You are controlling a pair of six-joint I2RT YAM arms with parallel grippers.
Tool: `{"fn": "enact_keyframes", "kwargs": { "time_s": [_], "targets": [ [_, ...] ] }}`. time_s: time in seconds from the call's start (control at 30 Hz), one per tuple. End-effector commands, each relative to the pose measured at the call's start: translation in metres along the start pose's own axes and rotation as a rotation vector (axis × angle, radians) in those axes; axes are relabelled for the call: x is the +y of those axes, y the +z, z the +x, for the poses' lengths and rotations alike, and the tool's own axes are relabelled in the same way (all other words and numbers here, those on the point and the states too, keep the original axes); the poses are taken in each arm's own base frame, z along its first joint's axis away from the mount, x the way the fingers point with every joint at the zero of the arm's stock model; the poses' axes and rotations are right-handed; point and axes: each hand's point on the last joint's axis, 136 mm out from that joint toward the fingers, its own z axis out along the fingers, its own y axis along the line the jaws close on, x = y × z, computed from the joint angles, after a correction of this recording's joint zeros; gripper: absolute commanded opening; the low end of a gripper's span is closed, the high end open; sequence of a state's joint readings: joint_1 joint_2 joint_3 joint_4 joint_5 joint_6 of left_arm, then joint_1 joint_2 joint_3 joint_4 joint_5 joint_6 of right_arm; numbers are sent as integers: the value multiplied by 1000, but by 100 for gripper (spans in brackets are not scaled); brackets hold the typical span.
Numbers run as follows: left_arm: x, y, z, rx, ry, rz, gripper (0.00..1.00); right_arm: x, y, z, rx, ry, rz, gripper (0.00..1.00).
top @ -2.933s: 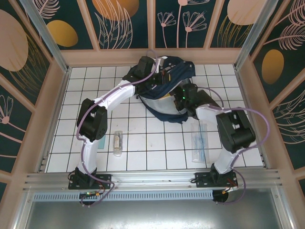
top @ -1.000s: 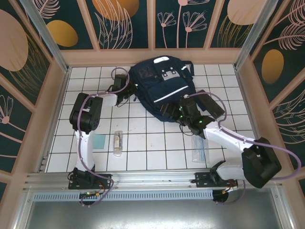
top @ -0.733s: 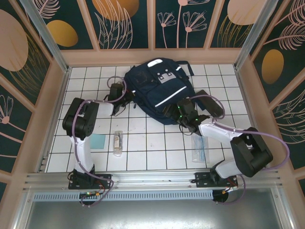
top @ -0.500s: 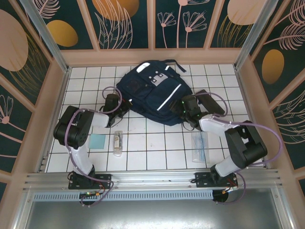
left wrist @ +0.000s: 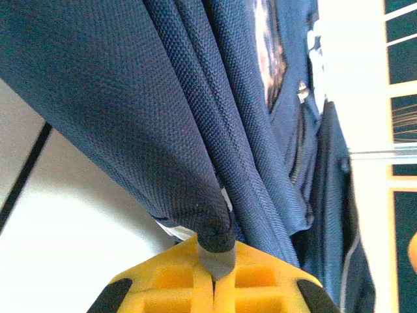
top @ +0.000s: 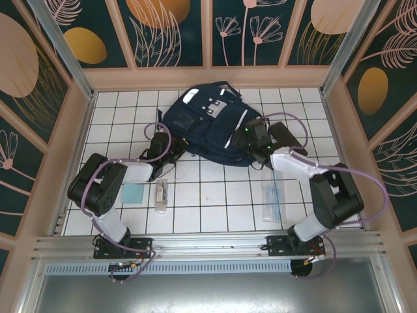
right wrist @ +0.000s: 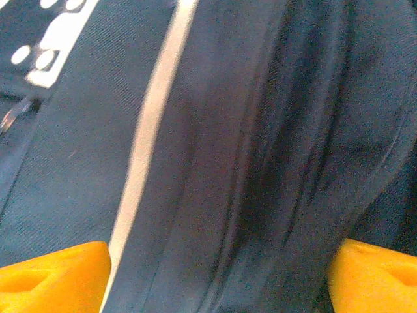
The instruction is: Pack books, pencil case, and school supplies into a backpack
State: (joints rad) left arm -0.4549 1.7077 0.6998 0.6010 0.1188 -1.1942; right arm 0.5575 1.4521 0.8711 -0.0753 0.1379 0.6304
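- Top external view: the backpack [top: 207,124] lies flat on the white tiled table [top: 215,212], front face and white stripe up. Its long axis slants from the far left toward the near right.
- Left gripper [top: 167,146] is at the backpack's near-left edge. In the left wrist view its yellow fingers [left wrist: 172,283] are pressed together on a fold of the navy fabric, pinching the bag's rim.
- Right gripper [top: 250,135] is at the backpack's right side, over the stripe. In the right wrist view its jaws stand wide apart at the two lower corners, with fabric and the stripe between them, gripping nothing.
- So the bag lies between the two tools, held by one and straddled by the other. As I judge it, the coming move turns on the right jaws closing on the cloth directly ahead of them, so both arms can turn or open the bag together.
- Where the zip opening sits I cannot tell.
- A black oblong thing, likely the pencil case [top: 287,138], lies just right of the backpack, under the right arm's cable. The right arm is the nearer one.
- On the near side of the backpack and apart from it lie the long clear sleeve [top: 272,199] to the right, and the small clear packet [top: 161,194] and pale-teal card [top: 133,193] to the left, those two just beside each other.
- Risk: the left arm's elbow sits close to the card and could brush it.
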Motion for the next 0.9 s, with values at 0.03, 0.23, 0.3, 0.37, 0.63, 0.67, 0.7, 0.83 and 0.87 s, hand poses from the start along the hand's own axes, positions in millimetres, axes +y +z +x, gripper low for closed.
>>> {"fn": "enact_keyframes", "kwargs": {
  "time_s": [0.03,0.23,0.3,0.37,0.63,0.67,0.7,0.83,0.87],
  "targets": [
    [-77,-13,0,11,14,213,0,38,-43,31,55,-80,-130,84],
    [-90,-20,2,5,-21,256,0,86,-55,60,95,-106,-269,82],
    [-94,-23,1,0,-38,270,0,110,-51,75,112,-129,-346,77],
    [-98,-27,0,-7,-40,279,0,124,-41,91,120,-155,-373,74],
    [-102,-35,-1,-19,-49,286,0,140,10,97,-1,-205,-299,64],
    [-101,-36,-1,-19,-49,285,0,138,15,94,-28,-217,-265,64],
    [-100,-36,-1,-19,-53,284,0,136,23,92,-52,-229,-230,64],
    [-98,-39,0,-21,-54,282,0,131,45,80,-145,-270,-115,64],
    [-98,-39,0,-20,-56,282,0,132,49,78,-163,-275,-105,64]
  ]
}}
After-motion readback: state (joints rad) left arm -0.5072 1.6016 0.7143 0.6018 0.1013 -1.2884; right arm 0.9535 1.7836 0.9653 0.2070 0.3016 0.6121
